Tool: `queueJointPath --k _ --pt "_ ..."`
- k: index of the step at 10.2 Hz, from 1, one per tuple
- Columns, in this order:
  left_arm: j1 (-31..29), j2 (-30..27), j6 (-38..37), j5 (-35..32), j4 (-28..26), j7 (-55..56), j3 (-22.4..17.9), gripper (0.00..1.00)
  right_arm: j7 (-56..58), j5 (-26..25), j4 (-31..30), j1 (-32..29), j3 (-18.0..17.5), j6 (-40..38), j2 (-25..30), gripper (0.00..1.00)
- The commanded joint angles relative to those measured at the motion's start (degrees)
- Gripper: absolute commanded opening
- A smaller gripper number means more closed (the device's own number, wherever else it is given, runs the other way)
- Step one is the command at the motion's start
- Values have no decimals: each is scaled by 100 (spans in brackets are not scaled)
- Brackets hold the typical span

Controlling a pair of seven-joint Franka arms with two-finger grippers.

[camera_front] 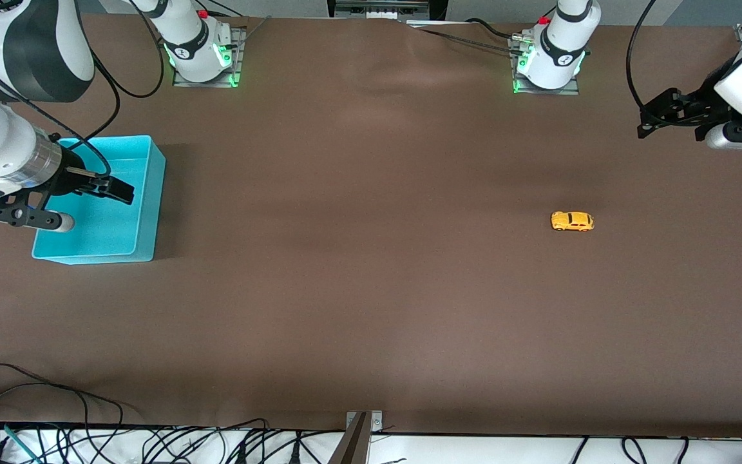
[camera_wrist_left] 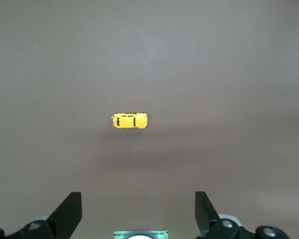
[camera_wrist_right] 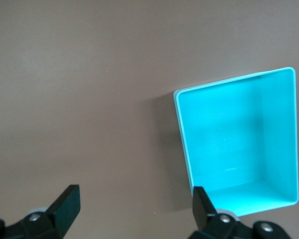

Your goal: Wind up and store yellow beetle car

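Two grippers hang with jaws spread wide, holding nothing. One yellow beetle car (camera_front: 572, 221) rests on the brown table (camera_front: 371, 290), well clear of the left gripper (camera_wrist_left: 138, 211). Right gripper (camera_front: 97, 193) hovers beside the turquoise bin (camera_front: 145, 193).

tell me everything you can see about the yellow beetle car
The yellow beetle car is a tiny toy with a rounded yellow-orange body and dark windows, glossy like painted metal or plastic. It sits upright on its wheels on the bare brown table, toward the left arm's end, lying lengthwise along the table. Nothing touches it but the table. In the left wrist view it is seen from above, roof up.
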State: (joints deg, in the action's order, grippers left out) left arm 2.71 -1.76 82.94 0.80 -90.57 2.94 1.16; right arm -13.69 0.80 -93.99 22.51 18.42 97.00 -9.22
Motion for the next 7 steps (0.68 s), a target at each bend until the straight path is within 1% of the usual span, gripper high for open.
queueJointPath --k 1,2,4,7 --pt "-139 -87 266 -124 -364 -48 34 100 -64 87 -14 7 -13 12 34 100" --pt "-209 -105 440 -132 -487 -39 34 100 -64 87 -14 7 -5 3 34 100" --pt "-218 -123 468 -124 -558 -48 34 100 -64 87 -31 7 -5 -50 43 100" --pt "-289 105 591 -132 -584 -48 25 100 -64 78 -5 -63 13 3 34 100"
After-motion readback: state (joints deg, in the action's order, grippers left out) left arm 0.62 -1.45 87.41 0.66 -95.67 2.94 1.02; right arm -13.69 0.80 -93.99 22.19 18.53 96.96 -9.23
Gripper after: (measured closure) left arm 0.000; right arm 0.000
